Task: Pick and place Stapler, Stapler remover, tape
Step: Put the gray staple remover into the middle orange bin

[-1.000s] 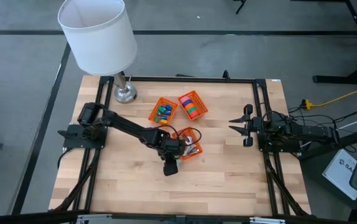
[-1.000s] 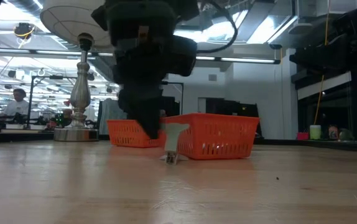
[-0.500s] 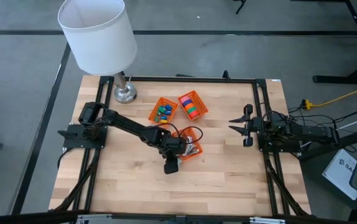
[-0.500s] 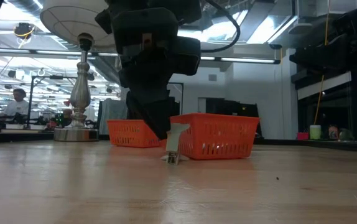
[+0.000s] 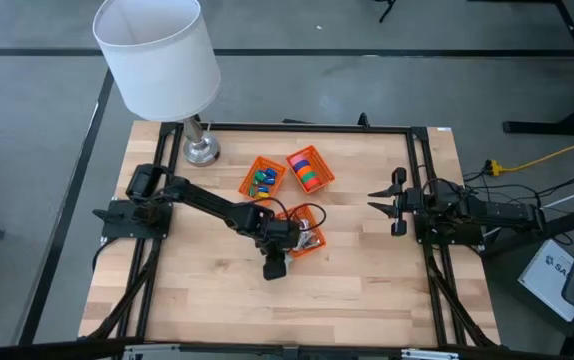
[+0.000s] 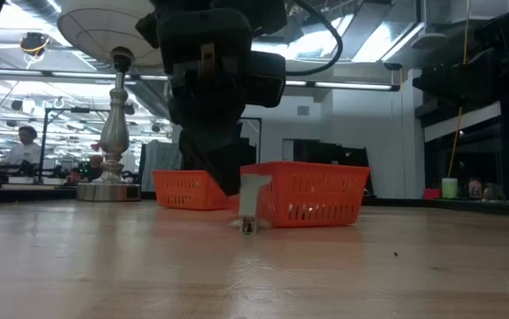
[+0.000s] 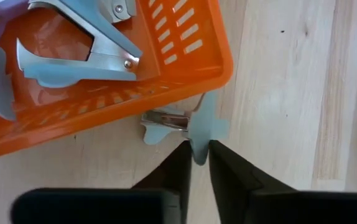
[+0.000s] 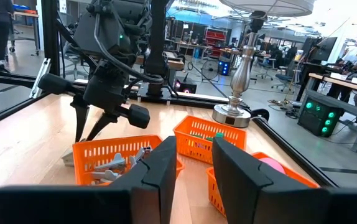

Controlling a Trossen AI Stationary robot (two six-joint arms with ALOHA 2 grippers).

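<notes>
One stapler remover (image 7: 194, 127) was pinched by left tool (image 7: 196, 154), just outside orange basket (image 7: 185, 62), centre frame; right tool (image 5: 385, 205) idled, gapped.

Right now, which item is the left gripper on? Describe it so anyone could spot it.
Start at the orange basket nearest the table's middle. Just outside its wall, the left gripper pinches a pale blue staple remover, the only one lying on the wood; the others sit inside.

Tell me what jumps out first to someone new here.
The left gripper at mid-table, pinching a pale staple remover just outside an orange basket that already holds others. Behind it, two more baskets, one stacked with tape rolls. A big white lamp stands at the table's far left corner.
</notes>
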